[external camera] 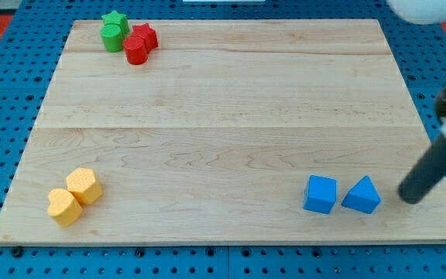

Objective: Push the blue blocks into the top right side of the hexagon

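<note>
camera view shows my tip [410,200] down at the board's lower right, just beside the blue triangular block [361,194] and on its right, with a sliver of bare wood between them. it is a plain dark rod, so it has nothing to open or close and it holds nothing. the blue cube [320,194] sits just left of the triangular one, the two nearly touching, so both task blocks lie in a short row running left from the rod's end.

the yellow hexagon block [84,186] is far across at the lower left, well apart from the blues, with a yellow heart-shaped block [64,207] tucked against its lower left. i'd say a push toward the view's left runs along that row, so the triangle would press into the cube and the pair could travel together; the slanted faces of the triangle may let it slip aside.

all the blocks look like smooth, matte painted pieces with crisp edges. the wooden board [231,116] is pale, with fine grain running left to right. up in the top left corner sit two green blocks [114,32] and two red blocks [140,43], the upper one of each star-shaped, clustered close and out of the way.
</note>
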